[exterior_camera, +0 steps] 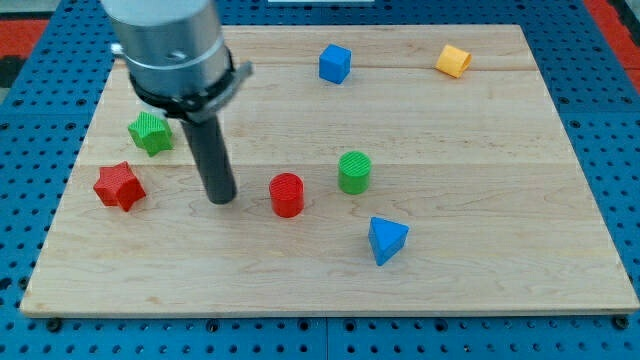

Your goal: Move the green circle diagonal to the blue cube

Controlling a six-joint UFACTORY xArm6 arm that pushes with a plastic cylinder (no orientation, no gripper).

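Note:
The green circle point(354, 171) is a short green cylinder standing near the middle of the wooden board point(480, 250). The blue cube point(334, 63) sits near the view's top, almost straight above the green circle and well apart from it. My tip point(221, 198) rests on the board at the view's left of the red cylinder point(287, 194), apart from it, and farther left of the green circle. The tip touches no block.
A green star-shaped block point(150, 132) and a red star point(119, 185) lie at the view's left, close to the rod. A blue triangular block point(386, 239) lies below and right of the green circle. A yellow block point(453, 60) sits at the top right.

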